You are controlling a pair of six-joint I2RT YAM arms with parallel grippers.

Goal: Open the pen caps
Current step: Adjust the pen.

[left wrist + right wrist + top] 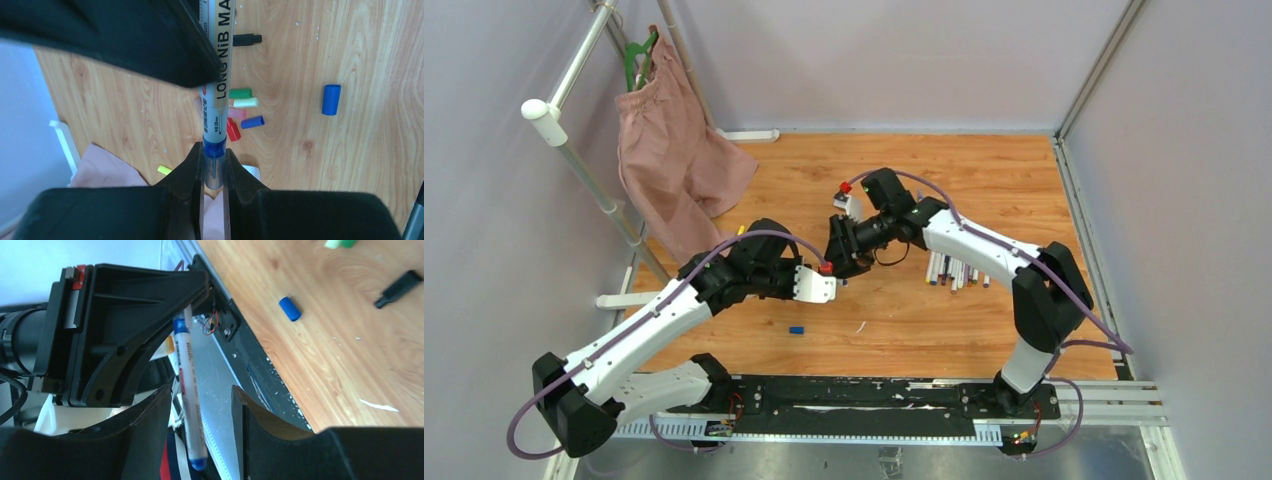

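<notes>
Okay, so starting on the left: the left gripper [214, 155] is clamped tight on one end of a pen [218, 75], right below its blue collar, and the barrel is held up off the table [360, 165]. That's your anchor, so don't loosen it. Under the pen a bunch of loose pen caps [252, 122] lie scattered on the wood: green, pale, pink, blue and red. There's also a fatter blue cap [331, 99] a bit apart, so I'd say part of the job is done.

Moving right, the right gripper [200, 390] has its jaws wide apart, with its fingers [150, 435] on either side of the barrel and neither touching it. The blue tip [198, 460] at that end sits down between them. I reckon that's the pen's back end, not the cap, though I can't tell for sure.

What I'd do: line the grip up on the white barrel. Close firmly, then pull straight along the pen's axis, away from the left gripper. Any sideways tug probably just levers the pen out of the left grip. Furthest right, a pile of pens [954, 270] waits on the table.
</notes>
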